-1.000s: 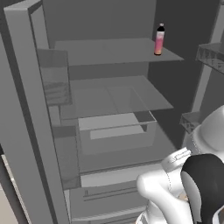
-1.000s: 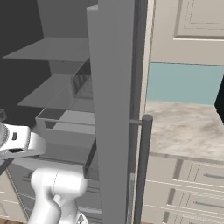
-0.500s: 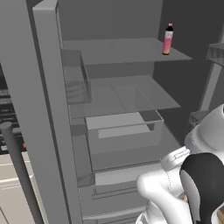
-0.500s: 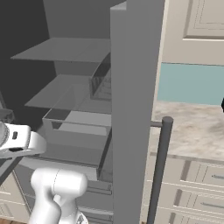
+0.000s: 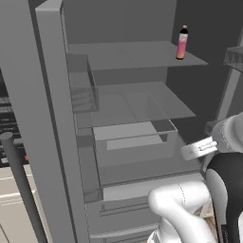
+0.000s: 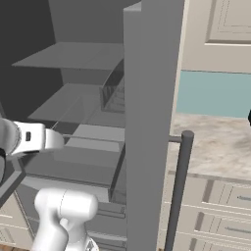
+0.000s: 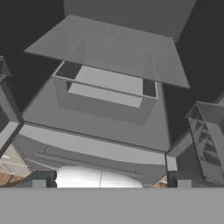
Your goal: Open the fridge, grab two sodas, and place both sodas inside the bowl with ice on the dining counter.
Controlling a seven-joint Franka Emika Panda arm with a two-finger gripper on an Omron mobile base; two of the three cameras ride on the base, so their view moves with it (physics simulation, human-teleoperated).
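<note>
Left base view: the fridge (image 5: 128, 118) stands open, and a pink soda (image 5: 182, 43) with a dark cap stands upright near the right end of its top shelf (image 5: 128, 54). Right base view: the fridge's right door (image 6: 152, 122) stands edge-on, its bar handle (image 6: 177, 191) beside a beige counter (image 6: 215, 147). Hand view: the fingers (image 7: 39, 180) are spread wide and hold nothing, below a clear drawer (image 7: 105, 94) with nothing seen in it.

White arm (image 5: 180, 209) — dark joints.
</note>
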